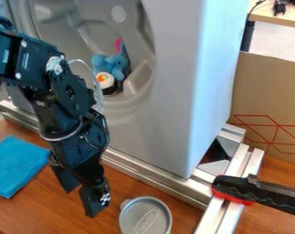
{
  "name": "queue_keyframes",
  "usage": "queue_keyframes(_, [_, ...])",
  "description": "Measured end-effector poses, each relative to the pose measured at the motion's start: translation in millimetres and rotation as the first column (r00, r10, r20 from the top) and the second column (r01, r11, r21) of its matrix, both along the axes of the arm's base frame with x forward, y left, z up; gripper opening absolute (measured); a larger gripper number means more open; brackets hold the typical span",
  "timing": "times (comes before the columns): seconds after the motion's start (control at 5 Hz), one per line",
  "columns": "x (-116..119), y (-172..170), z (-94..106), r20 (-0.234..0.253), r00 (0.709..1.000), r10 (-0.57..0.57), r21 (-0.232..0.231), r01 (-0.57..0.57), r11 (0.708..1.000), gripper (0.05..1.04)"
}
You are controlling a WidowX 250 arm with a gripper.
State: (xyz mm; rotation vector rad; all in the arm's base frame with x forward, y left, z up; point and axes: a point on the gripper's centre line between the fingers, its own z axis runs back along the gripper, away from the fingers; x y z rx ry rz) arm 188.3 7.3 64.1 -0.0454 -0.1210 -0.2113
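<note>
Camera view: I see my gripper [81, 202] released, its fingers parted over the wooden table [122, 186], near the grey round container [145, 217] with an oval mark on top; small pale print marks the arm [28, 57].

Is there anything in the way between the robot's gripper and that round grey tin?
Nothing that I can see. Between the gripper and the grey tin there's just wooden table. The blue cloth lies on the gripper's other side.
</note>
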Motion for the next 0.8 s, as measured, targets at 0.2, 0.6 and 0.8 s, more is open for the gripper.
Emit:
queue_keyframes(0.2, [-1, 0, -2.1, -0.008, 1.000, 0.002, -0.001, -0.002, 1.000, 0.998])
queue_keyframes(0.6, [27, -42, -10.9, 0.103, 0.994, 0.036, -0.074, -0.029, 0.997, 0.998])
queue_keyframes(0.8, [40, -64, -6.3, 0.164, 0.986, 0.028, -0.109, -0.010, 0.994, 0.998])
